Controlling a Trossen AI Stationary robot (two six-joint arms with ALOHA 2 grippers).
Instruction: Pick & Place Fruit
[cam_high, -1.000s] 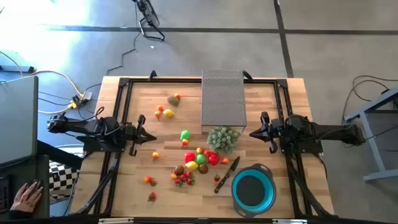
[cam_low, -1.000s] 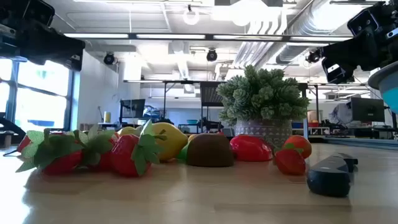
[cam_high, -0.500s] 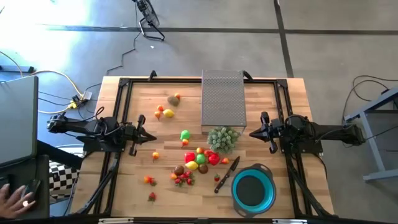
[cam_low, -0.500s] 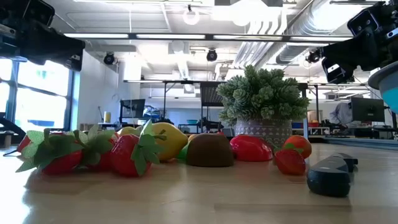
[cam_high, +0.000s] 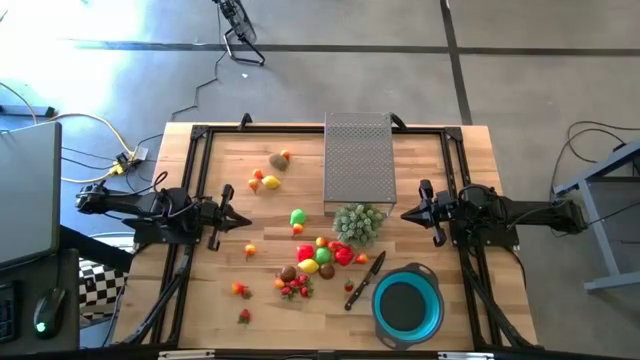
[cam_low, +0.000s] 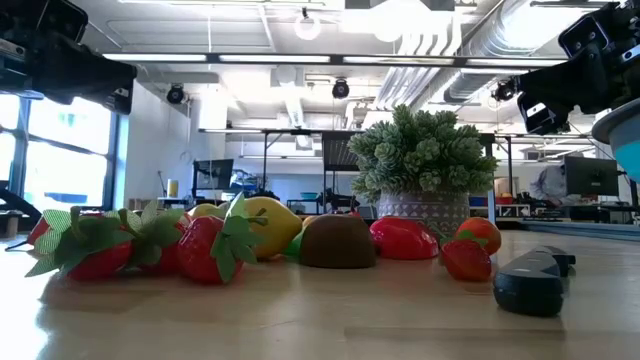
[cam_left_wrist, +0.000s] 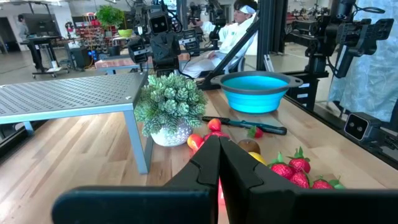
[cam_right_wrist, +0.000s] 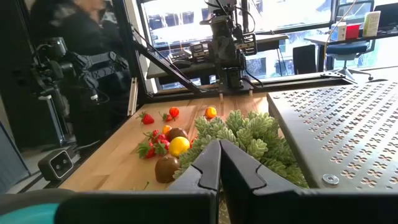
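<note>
1. The left gripper (cam_high: 247, 222) and right gripper (cam_high: 404, 214) hover at opposite worktop sides, fingers pressed together, empty.
2. The fruit (cam_high: 318, 256) lies clustered mid-worktop, with strays, beside the blue bowl (cam_high: 407, 305).
3. Risk: tight packing by the knife (cam_high: 365, 280) and green cluster (cam_high: 358, 223) could cause knocks.
4. A wooden worktop (cam_high: 210, 290) stands in an open lab.

From low down, the blue bowl (cam_low: 628, 140) is cut off by the picture's edge, and the knife (cam_low: 535, 280) shows only its blurred handle. The bushy plant (cam_low: 425, 160) hides the fruit (cam_low: 255, 225) behind it. Seen from the right wrist, a blurred person (cam_right_wrist: 68, 25) stands beyond the bench (cam_right_wrist: 118, 158).
</note>
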